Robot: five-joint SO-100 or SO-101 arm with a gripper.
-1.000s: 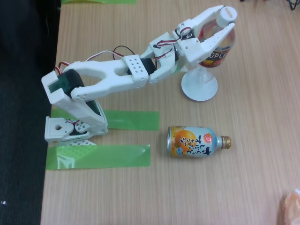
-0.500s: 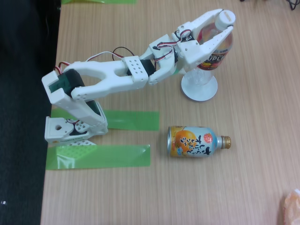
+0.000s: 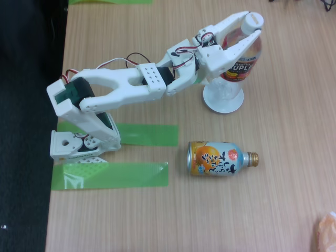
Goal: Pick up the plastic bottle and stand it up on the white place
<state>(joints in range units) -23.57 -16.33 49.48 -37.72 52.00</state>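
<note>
In the fixed view the plastic bottle (image 3: 242, 59) is nearly upright, with its white cap at the top and its red, yellow and black label facing the camera. Its clear lower part meets the white place (image 3: 223, 100), a small round disc on the wooden table. My gripper (image 3: 251, 24) is shut on the bottle's upper part, one white finger on each side just below the cap. The arm reaches in from its base at the left. I cannot tell whether the bottle's base rests fully on the disc.
An orange-and-silver bottle-can (image 3: 216, 158) lies on its side below the disc. Two green tape strips (image 3: 143, 134) (image 3: 110, 175) lie beside the arm's base (image 3: 79, 147). The table's left edge (image 3: 61, 79) borders dark floor. An orange object (image 3: 326, 232) sits at the bottom right corner.
The gripper and the bottle's top have shifted slightly down and the bottle stands about as straight over the disc as before. The can has not moved.
</note>
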